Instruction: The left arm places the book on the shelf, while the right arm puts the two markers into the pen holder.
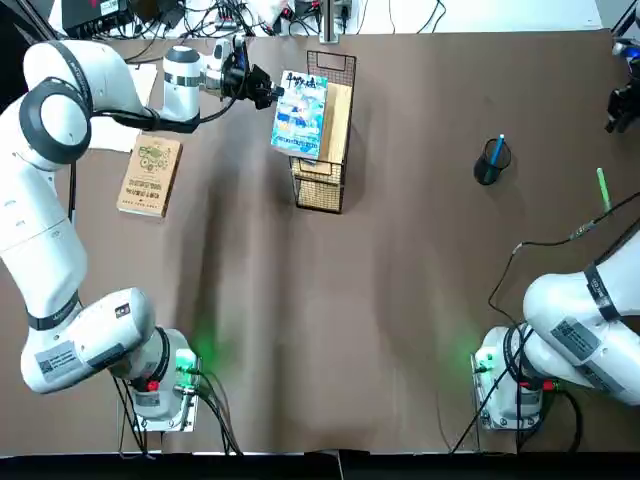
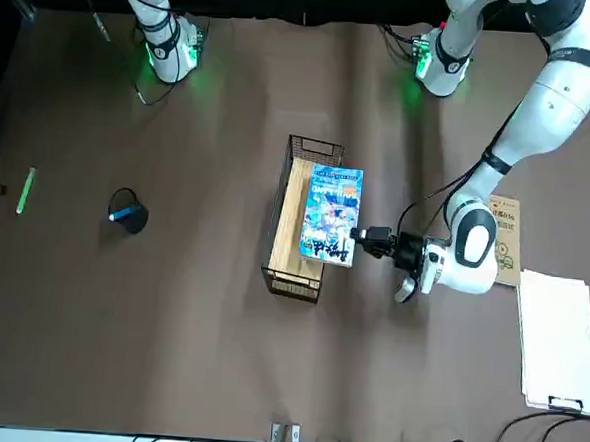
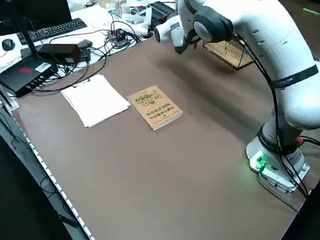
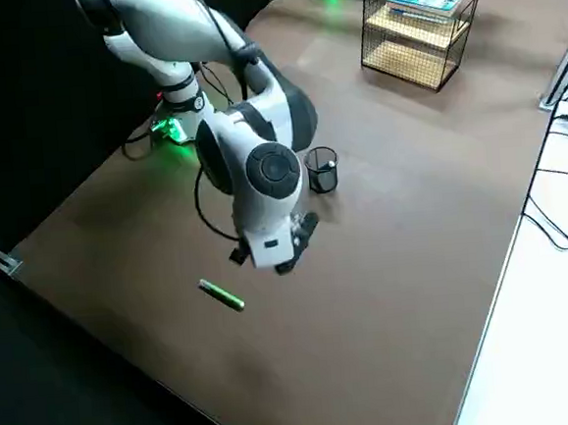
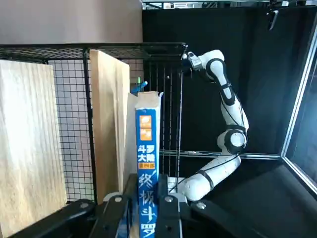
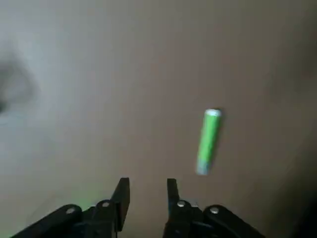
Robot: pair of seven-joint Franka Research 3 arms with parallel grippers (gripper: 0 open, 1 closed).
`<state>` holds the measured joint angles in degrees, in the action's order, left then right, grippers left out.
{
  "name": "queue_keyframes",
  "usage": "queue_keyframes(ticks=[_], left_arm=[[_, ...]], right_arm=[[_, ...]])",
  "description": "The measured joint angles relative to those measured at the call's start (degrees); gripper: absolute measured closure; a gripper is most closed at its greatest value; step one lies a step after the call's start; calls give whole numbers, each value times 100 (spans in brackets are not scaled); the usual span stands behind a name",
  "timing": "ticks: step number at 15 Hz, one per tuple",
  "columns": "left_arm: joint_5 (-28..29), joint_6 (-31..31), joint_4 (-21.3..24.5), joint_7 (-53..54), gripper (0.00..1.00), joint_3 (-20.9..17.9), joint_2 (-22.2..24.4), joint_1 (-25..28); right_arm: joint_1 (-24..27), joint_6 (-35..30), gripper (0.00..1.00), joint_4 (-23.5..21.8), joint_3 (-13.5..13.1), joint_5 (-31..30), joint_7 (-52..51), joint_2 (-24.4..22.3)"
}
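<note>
The light-blue book (image 1: 300,115) lies across the wooden top of the black wire shelf (image 1: 338,135), overhanging its left edge. My left gripper (image 1: 262,90) is shut on the book's spine (image 5: 147,163), and the front view shows the same hold (image 2: 369,241). The blue marker (image 1: 498,148) stands inside the black pen holder (image 1: 489,163). The green marker (image 1: 603,187) lies flat on the table at the far right. Just beyond it hovers my right gripper (image 6: 146,191), open, with nothing between its fingers, and the green marker (image 6: 208,141) lies ahead of them.
A tan-brown book (image 1: 150,175) lies on the table left of the shelf, and a white paper sheet (image 3: 93,99) lies beyond it. Cables and electronics (image 1: 250,15) line the far table edge. The left arm's elbow (image 1: 55,120) reaches over the left side.
</note>
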<state>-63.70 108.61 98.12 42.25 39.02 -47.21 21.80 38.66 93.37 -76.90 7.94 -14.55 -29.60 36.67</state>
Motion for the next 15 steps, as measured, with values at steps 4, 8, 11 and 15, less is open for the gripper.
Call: queue_keyframes(ticks=[4,8,11,15], left_arm=[[-5,50,-8,49,81,-122,-45,-154],[-9,165,-12,53,81,-130,-98,-256],[-9,220,-13,140,81,-133,-124,-282],[-11,256,-45,222,81,-155,-172,-325]], right_arm=[[546,1362,63,-422,-50,-238,25,196],[831,2138,50,-878,-43,-241,308,559],[829,2168,48,-1034,-32,-242,407,642],[837,2557,52,-1282,-50,-244,427,716]])
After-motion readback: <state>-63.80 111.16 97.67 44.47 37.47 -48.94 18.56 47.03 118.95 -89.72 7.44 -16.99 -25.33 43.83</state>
